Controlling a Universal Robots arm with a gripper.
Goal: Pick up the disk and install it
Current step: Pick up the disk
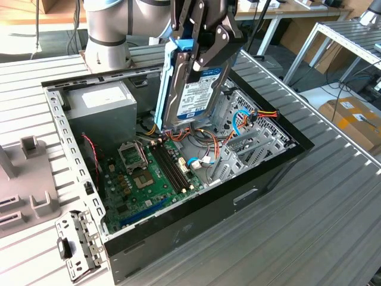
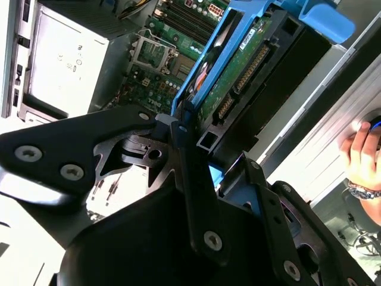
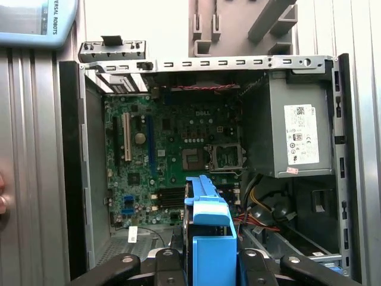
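Disk point(image 1: 193, 89) hangs on edge, tilted, above the open computer case point(image 1: 238, 196) and over its circuit board point(image 1: 143, 173). The gripper point(image 1: 199, 47) is clamped on the disk's upper end, across the blue frame point(image 1: 180, 44). The disk looks stiff, fairly heavy and sensitive to knocks. The frame's edges seem the safest hold, away from the bare electronics.

The exterior view looks steeply down from mid-distance on the computer case point(image 1: 238, 199), the arm point(image 1: 107, 27) at the frame's upper middle. Both wrist views ride close behind the gripper point(image 3: 205, 265) clamping the disk point(image 3: 205, 220) — facing down into the case — and all three share the motherboard point(image 1: 140, 173).
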